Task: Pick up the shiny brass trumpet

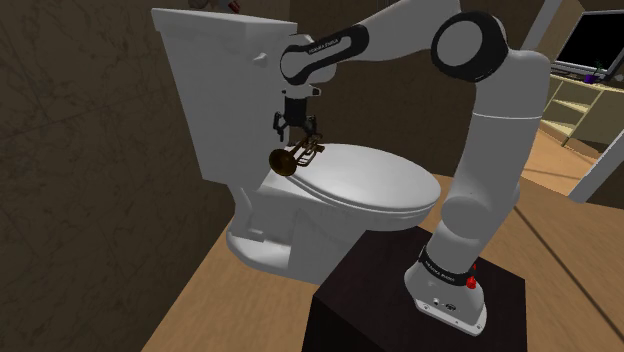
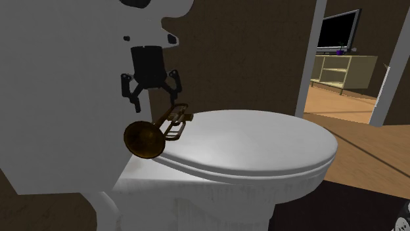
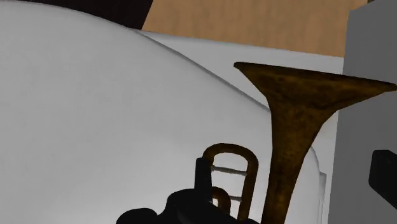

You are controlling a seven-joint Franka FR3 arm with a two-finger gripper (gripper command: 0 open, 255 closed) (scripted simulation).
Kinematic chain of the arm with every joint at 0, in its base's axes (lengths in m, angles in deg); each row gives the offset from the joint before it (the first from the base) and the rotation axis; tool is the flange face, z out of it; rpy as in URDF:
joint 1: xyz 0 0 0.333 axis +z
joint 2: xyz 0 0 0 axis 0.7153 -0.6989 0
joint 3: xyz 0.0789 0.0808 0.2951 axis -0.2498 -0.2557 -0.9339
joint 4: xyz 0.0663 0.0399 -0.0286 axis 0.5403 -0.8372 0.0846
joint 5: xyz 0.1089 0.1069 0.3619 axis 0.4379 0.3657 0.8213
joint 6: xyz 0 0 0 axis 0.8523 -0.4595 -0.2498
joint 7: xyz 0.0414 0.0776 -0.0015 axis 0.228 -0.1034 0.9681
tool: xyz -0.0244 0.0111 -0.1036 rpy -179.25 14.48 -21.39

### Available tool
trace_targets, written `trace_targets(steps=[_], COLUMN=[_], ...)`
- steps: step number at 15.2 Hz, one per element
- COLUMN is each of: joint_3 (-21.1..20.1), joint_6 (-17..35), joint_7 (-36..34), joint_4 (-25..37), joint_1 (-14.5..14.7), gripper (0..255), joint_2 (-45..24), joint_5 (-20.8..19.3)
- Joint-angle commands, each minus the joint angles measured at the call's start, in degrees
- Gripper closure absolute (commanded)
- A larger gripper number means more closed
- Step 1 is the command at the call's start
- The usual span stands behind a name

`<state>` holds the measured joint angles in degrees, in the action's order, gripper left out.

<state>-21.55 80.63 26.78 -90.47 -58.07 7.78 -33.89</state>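
Jaws stand spread on my gripper, pinching nothing. Toilet: lid closed. Trumpet lies at the lid's rear by the tank, directly beneath me, bell overhanging. Judgement: approach complete; 3 steps outstanding: descent, closure, lift.

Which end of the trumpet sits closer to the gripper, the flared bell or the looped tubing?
The looped tubing of the trumpet: it lies just below the open gripper, while the flared bell points away, near the toilet lid's edge.
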Motion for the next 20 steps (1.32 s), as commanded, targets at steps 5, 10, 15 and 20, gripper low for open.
trace_targets(steps=[5, 10, 15, 20], joint_3=[2.6, 2.7, 2.8, 2.6], joint_6=[1.2, 4.4, 5.5, 6.1], joint_7=[-7.7, -7.6, -7.6, -8.1], joint_4=[7.1, 5.6, 5.7, 6.0], joint_1=[-1.0, -0.9, -0.9, -0.5], gripper=[0, 0, 255, 255], joint_2=[-9.4, -11.0, -12.2, -13.1], joint_5=[0.6, 0.5, 0.4, 0.4])
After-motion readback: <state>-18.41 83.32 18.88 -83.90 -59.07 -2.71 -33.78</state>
